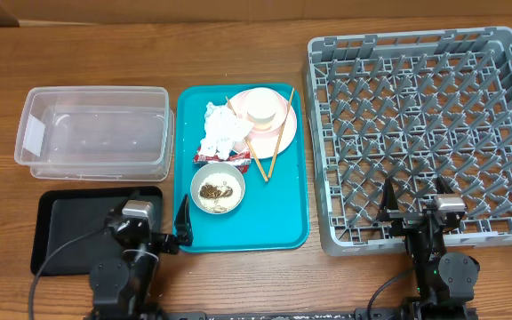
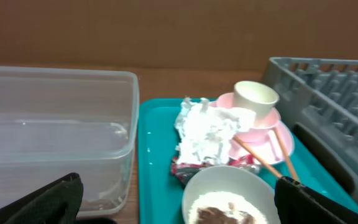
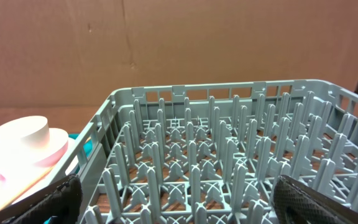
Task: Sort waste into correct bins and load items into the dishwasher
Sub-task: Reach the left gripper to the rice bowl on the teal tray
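**A:** Which step is in hand?

**B:** I judge it is the very beginning. Everything lies on the teal tray (image 1: 287,209): the napkin (image 1: 220,132), the red wrapper (image 1: 210,158), the bowl (image 1: 196,182) with the crumbs (image 1: 213,191), and the plate (image 1: 274,140) carrying the cup (image 1: 260,105) and the chopsticks (image 1: 280,133). The clear tub (image 1: 96,90) is left of the tray, the black tray (image 1: 65,209) is at its front left corner, and the dish rack (image 1: 416,40) is to its right. Nothing is in them.

**A:** And the arms?

**B:** Both hover well above the table. The left gripper (image 2: 179,186) is wide and holds nothing, at the tray's front left corner, facing the bowl. The right gripper (image 3: 178,186) is also wide and empty, to the right of the tray at the near wall of the rack.

**A:** What does the next move need?

**B:** Probably the left arm reaches over the bowl and pinches the soft napkin, without pushing the plate just beside it.
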`<state>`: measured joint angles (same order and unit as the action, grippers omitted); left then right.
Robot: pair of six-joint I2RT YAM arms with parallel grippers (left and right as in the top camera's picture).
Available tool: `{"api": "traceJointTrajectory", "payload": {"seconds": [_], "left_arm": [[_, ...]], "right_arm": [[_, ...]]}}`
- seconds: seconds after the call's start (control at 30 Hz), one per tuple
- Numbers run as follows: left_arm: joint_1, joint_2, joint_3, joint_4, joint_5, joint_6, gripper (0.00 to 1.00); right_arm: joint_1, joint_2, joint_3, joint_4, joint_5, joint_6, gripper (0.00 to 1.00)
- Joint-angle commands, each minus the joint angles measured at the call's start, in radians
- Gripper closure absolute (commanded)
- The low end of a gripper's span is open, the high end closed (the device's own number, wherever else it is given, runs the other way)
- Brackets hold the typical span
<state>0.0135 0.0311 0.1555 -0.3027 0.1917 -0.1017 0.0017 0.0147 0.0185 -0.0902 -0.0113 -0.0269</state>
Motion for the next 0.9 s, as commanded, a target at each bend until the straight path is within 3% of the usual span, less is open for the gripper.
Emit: {"api": "traceJointTrajectory", "payload": {"seconds": [0.0,0.17,0.5,0.77,0.83,0.87], "left_arm": [[-0.001,0.089,0.212,-0.083,0.049,-0.025,0.0],[-0.001,0.327,0.481,-0.254,0.09,0.01,0.0],[-0.001,0.962,1.128,-0.884,0.109,0.016,0.0],[-0.001,1.229,1.238,-1.012,0.177,0.064,0.0],[-0.001,1.269,1.238,-1.036,0.174,0.066,0.06],[-0.001,1.287,1.238,-1.047,0.174,0.065,0.13]], "right_arm": [[-0.002,-0.012,-0.01,0.006,-0.002,0.0,0.0],[-0.002,-0.012,-0.01,0.006,-0.002,0.0,0.0],[-0.002,-0.012,-0.01,0.006,-0.002,0.0,0.0],[-0.002,-0.012,-0.01,0.006,-0.002,0.0,0.0],[-0.002,-0.012,-0.01,0.006,-0.002,0.0,0.0],[-0.002,-0.012,-0.01,0.006,-0.002,0.0,0.0]]}}
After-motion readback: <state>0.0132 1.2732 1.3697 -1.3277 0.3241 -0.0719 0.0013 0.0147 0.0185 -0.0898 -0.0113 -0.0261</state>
